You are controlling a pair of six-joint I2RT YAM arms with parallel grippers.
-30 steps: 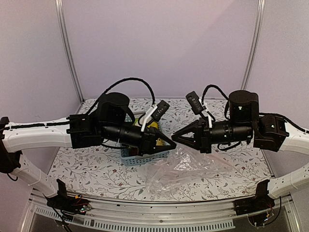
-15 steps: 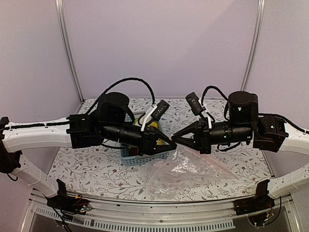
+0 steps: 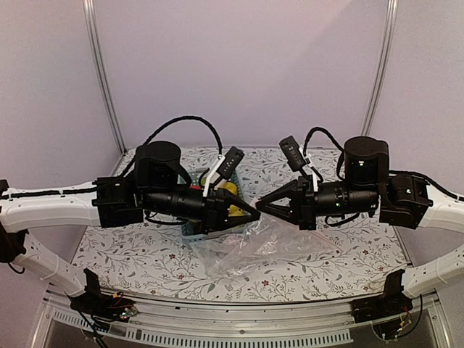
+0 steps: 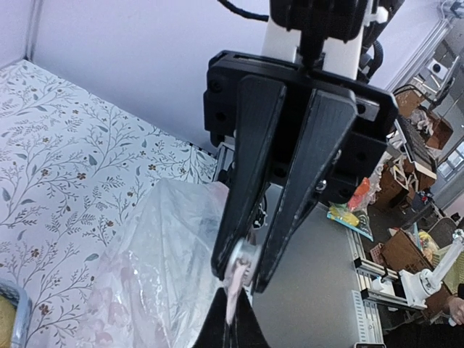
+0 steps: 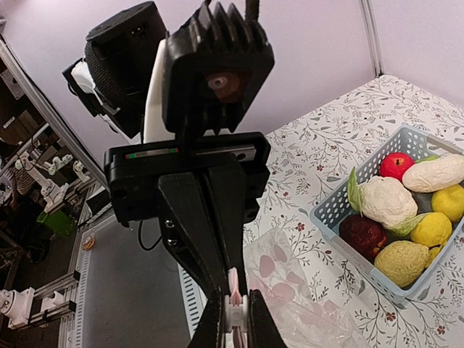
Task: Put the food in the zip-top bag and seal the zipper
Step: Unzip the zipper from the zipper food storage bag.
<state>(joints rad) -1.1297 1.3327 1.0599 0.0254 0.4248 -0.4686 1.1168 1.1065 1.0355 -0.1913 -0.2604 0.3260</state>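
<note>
Zip-top bag [image 3: 254, 250] hung crumpled from its zipper [image 5: 233, 284], sagging toward 6 o'clock onto the table [image 3: 130, 254]. Left gripper [image 3: 254, 215] and right gripper [image 3: 261, 205] were both pinched onto that strip, tip to tip. Food [image 5: 388, 201] sat in the blue basket [image 5: 335, 210] around 10 o'clock. Looked like mouth-opening time, so next they'd need to pull apart gently.

Glossy crinkly clear plastic: zip-top bag [image 3: 275, 250]. Smooth light-blue plastic: basket [image 5: 330, 210]. Matt floral print: table cover [image 3: 130, 254].
</note>
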